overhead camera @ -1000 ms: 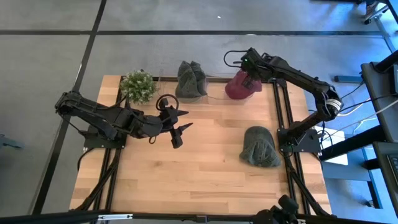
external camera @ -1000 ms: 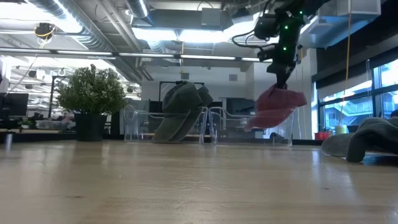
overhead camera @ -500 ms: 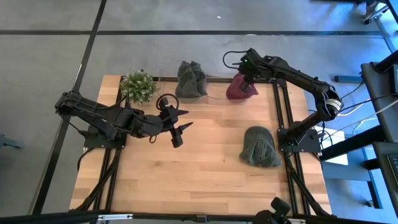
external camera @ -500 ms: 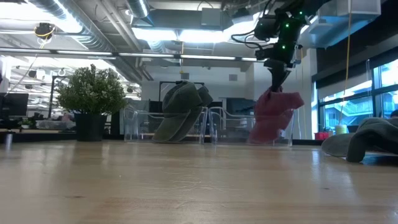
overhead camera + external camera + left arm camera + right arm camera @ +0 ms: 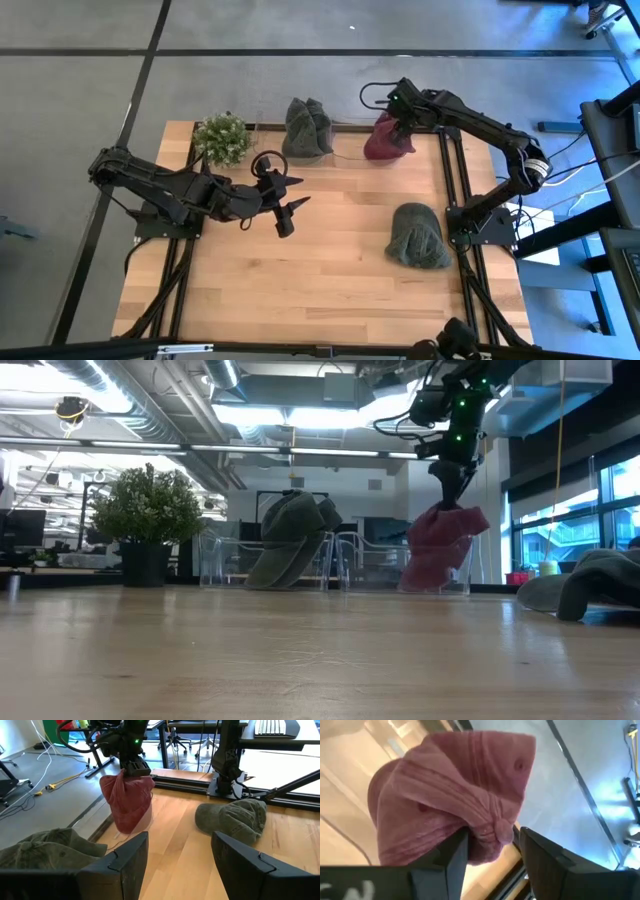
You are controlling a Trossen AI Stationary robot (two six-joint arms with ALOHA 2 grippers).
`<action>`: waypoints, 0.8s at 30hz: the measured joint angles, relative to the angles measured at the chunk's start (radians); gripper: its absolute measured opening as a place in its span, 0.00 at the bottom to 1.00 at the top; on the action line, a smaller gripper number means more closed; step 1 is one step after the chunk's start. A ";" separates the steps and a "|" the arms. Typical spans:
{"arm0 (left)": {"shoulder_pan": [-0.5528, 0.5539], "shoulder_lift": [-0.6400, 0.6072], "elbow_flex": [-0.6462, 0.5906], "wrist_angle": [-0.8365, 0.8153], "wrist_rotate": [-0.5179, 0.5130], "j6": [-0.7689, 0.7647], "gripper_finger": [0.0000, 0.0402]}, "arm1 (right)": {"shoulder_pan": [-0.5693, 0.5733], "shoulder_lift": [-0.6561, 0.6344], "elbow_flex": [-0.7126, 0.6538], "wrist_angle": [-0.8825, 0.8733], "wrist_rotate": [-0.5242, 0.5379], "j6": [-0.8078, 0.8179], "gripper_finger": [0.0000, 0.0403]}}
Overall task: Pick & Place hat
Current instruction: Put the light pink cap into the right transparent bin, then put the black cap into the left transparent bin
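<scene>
A red hat sits bunched on a clear stand at the table's far edge, right of centre; it hangs upright there. My right gripper is directly above it, open, fingers pointing down on either side of the hat's gathered top. A green hat leans on the same stand farther left. Another green hat lies flat on the table at the right. My left gripper waits open over the table's middle left, holding nothing. My right gripper has the red hat's bunched top fold between its two parted fingers, coming from above. A gap shows beside one finger. Whether the other finger touches the cloth, I cannot tell. The hat's lower part rests on the stand.
A potted plant stands at the far left corner. The clear stand runs along the far edge between the two hats. Bare wood lies in the table's middle and near part. The arms' black frames run along both side edges.
The red hat has swung from a tilt, its lower part out toward the table's left, to hanging upright and narrower on the stand. My right gripper has stayed over its top, shifting only slightly.
</scene>
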 joint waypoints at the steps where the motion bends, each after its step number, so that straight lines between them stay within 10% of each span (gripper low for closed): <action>1: 0.000 0.000 0.000 0.000 0.000 0.000 0.53 | 0.000 0.000 0.002 -0.011 0.000 0.000 0.45; 14: 0.000 0.000 0.000 -0.003 0.000 0.000 0.53 | 0.128 -0.005 0.267 -0.288 -0.036 0.080 0.47; 24: -0.003 0.000 0.000 -0.003 0.049 -0.003 0.53 | 0.588 -0.040 0.300 -0.523 -0.154 0.565 0.47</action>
